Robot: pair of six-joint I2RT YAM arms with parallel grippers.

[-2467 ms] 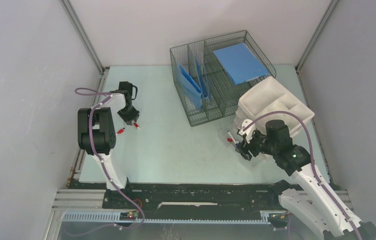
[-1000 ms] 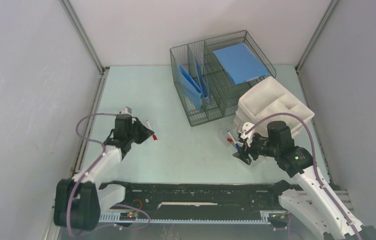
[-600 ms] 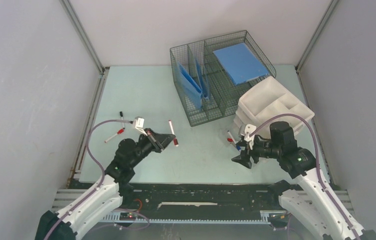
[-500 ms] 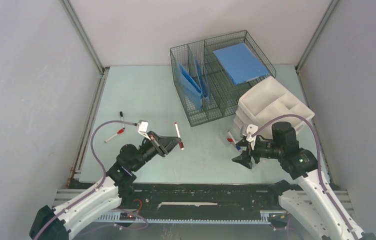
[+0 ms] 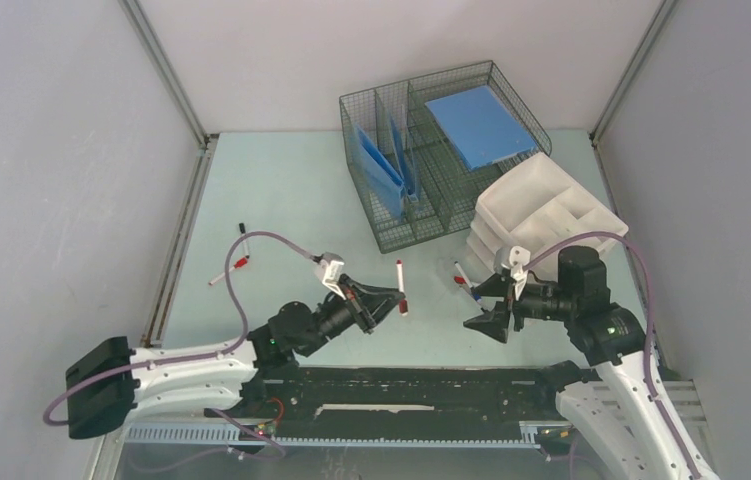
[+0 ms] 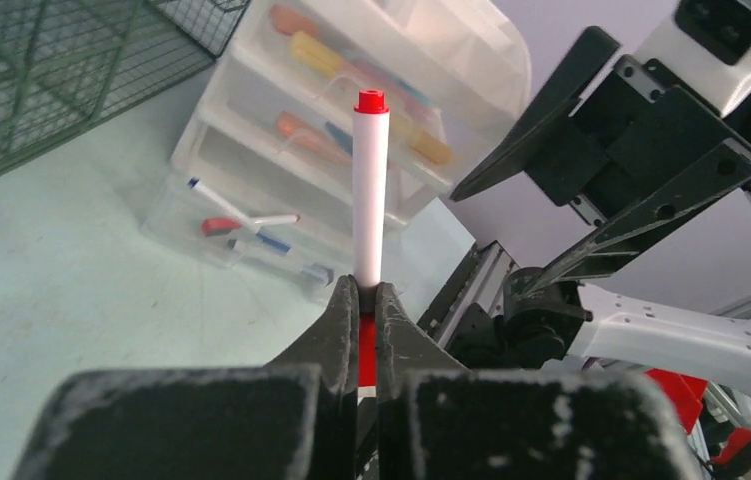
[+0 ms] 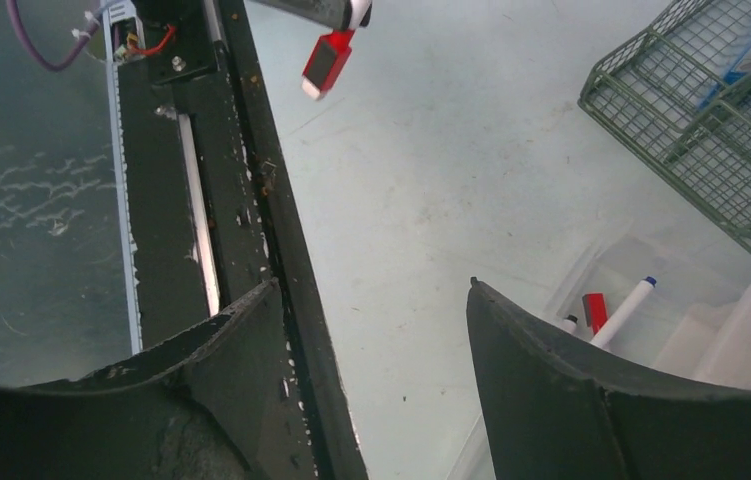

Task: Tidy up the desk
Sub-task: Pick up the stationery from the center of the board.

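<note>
- Grippers number two. The left gripper (image 5: pixel 392 300) is clenched on one white marker (image 5: pixel 401 286) with red ends, which sticks out past its fingertips.
- The desk (image 5: pixel 291 190) lies under both grippers; the held marker does not touch it.
- The right gripper (image 5: pixel 485 306) is just to the right of the left one, apart from it, with its jaws spread wide and nothing between them.
- One white drawer unit (image 5: pixel 541 205) stands beyond the right gripper. Its bottom drawer (image 6: pixel 173 208) is pulled out, with three markers (image 6: pixel 251 221) inside.
- One wire organizer (image 5: pixel 416 80) stands further beyond both grippers, with blue folders (image 5: pixel 478 125) inside.
- Two loose markers (image 5: pixel 230 268) lie well to the left of the left gripper.
</note>
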